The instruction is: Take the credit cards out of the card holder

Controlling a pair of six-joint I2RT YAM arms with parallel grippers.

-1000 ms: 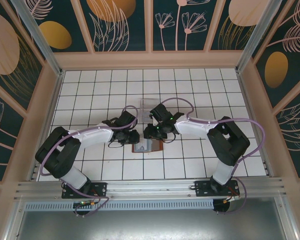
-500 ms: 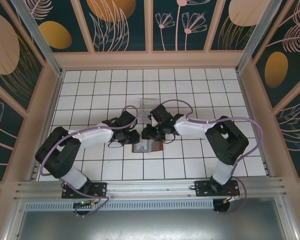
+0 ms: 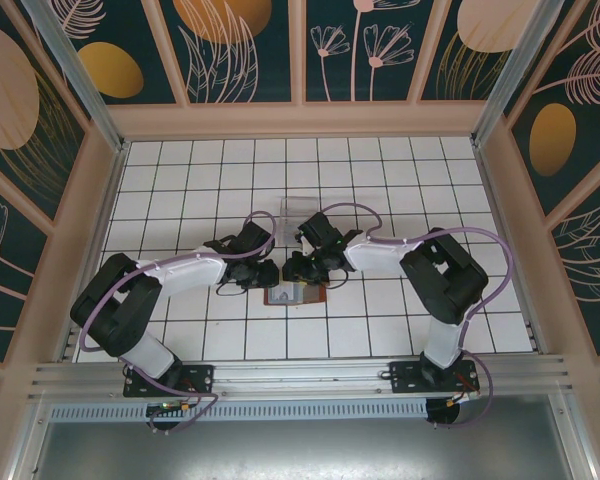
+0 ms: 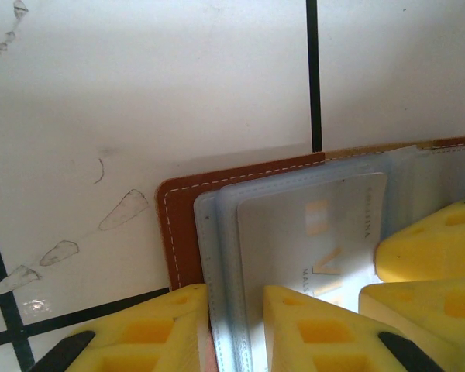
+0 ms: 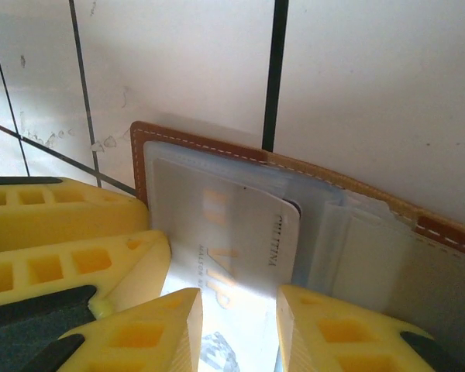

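Note:
The brown card holder [image 3: 298,294] lies open on the tiles, its grey-blue plastic sleeves [image 4: 217,232] fanned out. A whitish credit card [image 4: 310,232] with gold lettering sits partly out of a sleeve. My left gripper [image 4: 236,294] has its tips down on the holder's left edge, jaws narrowly apart over the sleeve edges. My right gripper [image 5: 239,298] has its tips on the same card [image 5: 217,225], jaws apart with the card's face showing between them. From above, the left gripper [image 3: 268,272] and right gripper [image 3: 292,268] meet over the holder. A dark card edge [image 5: 294,208] peeks from behind the pale one.
A clear acrylic stand [image 3: 292,214] stands just behind the two grippers. The right gripper's yellow fingers [image 4: 422,256] crowd the left wrist view, and the left gripper's fingers [image 5: 62,221] crowd the right wrist view. White tiled floor [image 3: 380,180] spreads all round, fenced by pink frame walls.
The right arm's elbow has swung left and its gripper has edged slightly down over the holder. The left arm and the holder have stayed put.

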